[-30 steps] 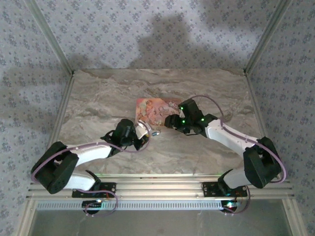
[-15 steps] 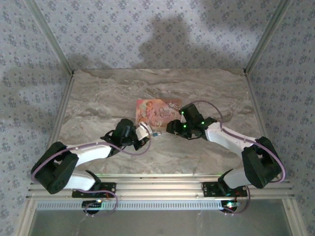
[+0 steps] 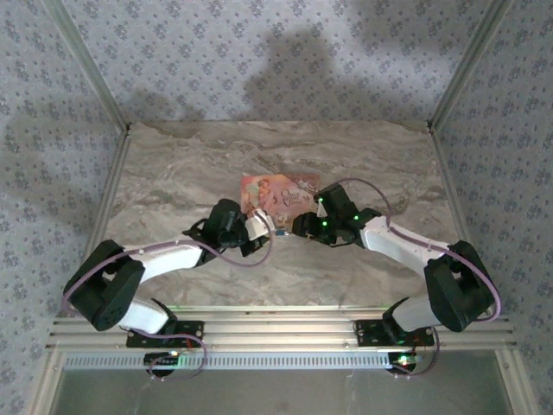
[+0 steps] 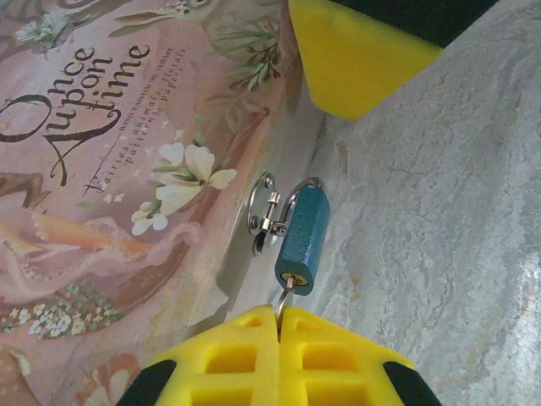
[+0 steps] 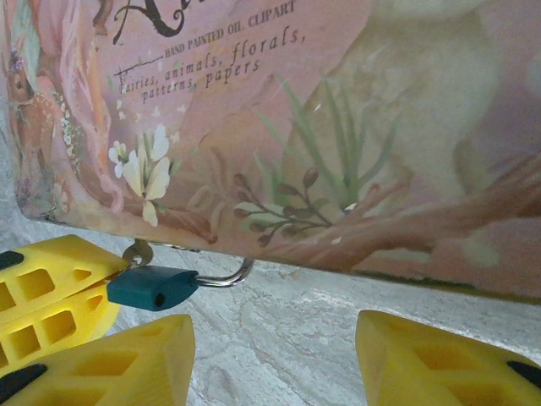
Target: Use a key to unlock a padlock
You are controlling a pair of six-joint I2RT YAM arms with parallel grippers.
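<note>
L gripper point(image 4: 279, 320) pinched shut on the key point(image 4: 286, 298), seated in the padlock point(image 4: 301, 238) by the pink box point(image 4: 127, 169). R gripper point(image 5: 275, 351) half open nearby. I'd clamp the body 1st, then twist.

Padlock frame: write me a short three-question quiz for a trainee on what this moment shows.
1. True or false: the right gripper is clamped on the padlock.
2. The padlock lies: A) on top of the pink box; B) beside the box's edge; C) far across the table from the box.
3. Which gripper is shut on the key at the padlock's keyhole end?
Key: 1 false, its fingers stand apart; 2 B; 3 the left gripper.
</note>
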